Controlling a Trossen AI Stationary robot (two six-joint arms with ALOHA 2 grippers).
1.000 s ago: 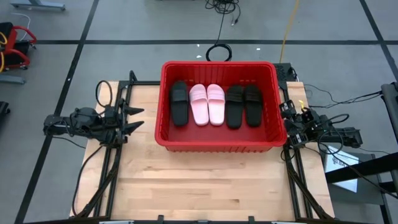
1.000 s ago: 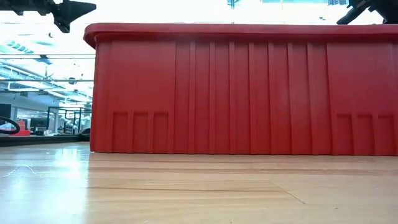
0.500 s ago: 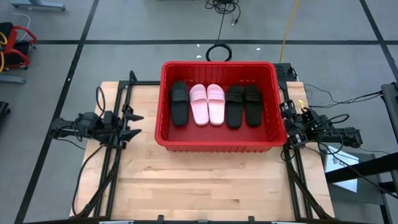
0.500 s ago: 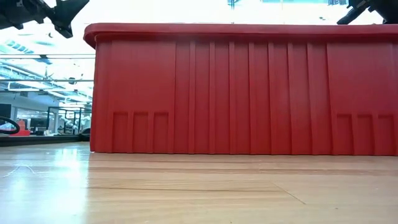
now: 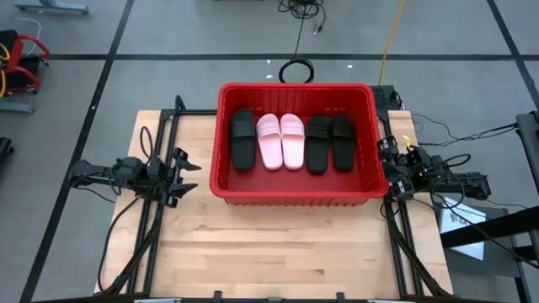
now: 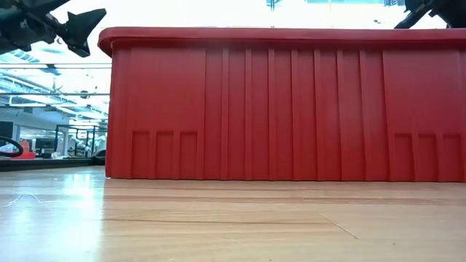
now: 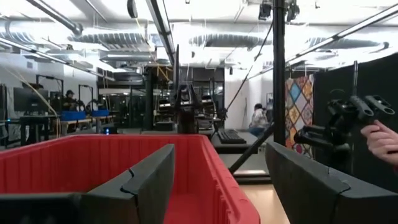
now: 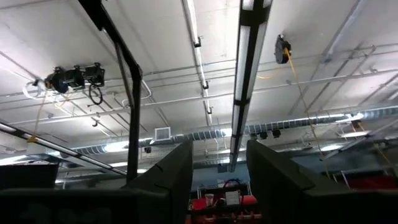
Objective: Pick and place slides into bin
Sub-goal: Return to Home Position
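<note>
The red bin (image 5: 295, 195) stands at the table's far middle. On its floor, side by side, lie several slides: a black one (image 5: 242, 139), two pale pink ones (image 5: 280, 141) and two more black ones (image 5: 329, 143). My left gripper (image 5: 187, 175) hovers open over the table's left edge, left of the bin, about at rim height (image 6: 80, 29). Its fingers point toward the bin (image 7: 93, 162) with nothing between them (image 7: 217, 180). My right gripper (image 5: 386, 164) waits open by the bin's right wall, tilted up at the ceiling (image 8: 221, 180).
Black frame rails (image 5: 156, 227) and cables run along both table sides. Bare wooden tabletop (image 5: 278, 252) lies in front of the bin. A cable coil (image 5: 296, 71) sits on the floor beyond it. A person's hand (image 7: 382, 140) shows past the right arm (image 7: 348, 118).
My left gripper has sunk beside the bin's left wall and drifted a little toward the table's near edge, still open and empty. The slides and the bin have stayed where they were.
</note>
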